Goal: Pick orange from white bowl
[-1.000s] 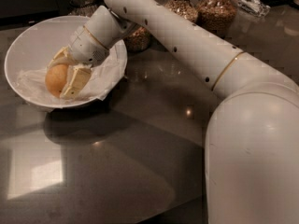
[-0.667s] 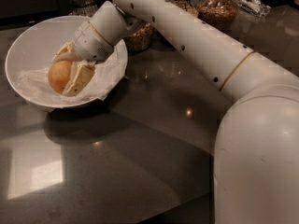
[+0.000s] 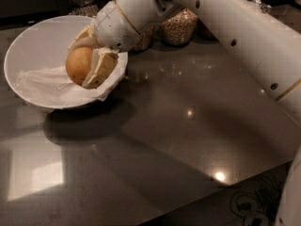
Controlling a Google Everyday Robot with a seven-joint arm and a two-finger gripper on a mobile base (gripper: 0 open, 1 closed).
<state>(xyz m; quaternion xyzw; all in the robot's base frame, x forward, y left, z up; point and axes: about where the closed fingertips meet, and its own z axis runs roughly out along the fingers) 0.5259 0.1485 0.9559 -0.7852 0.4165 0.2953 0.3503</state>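
Since a second ago, orange and gripper are up and to the right inside the bowl; the bowl is unmoved. White bowl point(image 3: 28, 36) sits at the left of the table point(image 3: 164, 126), its cloth lining point(image 3: 47, 86) bunched along the near side. Orange point(image 3: 75, 64) hangs over the bowl's right half, apparently clear of the cloth. The jaws of the gripper point(image 3: 83, 64) pinch it, one above and one below-right. Grain jars point(image 3: 178, 27) stand behind.

Step in hand: lift-out, grasp made. Next move calls for a steady rise over the rim, pinch kept firm, cloth not snagged.
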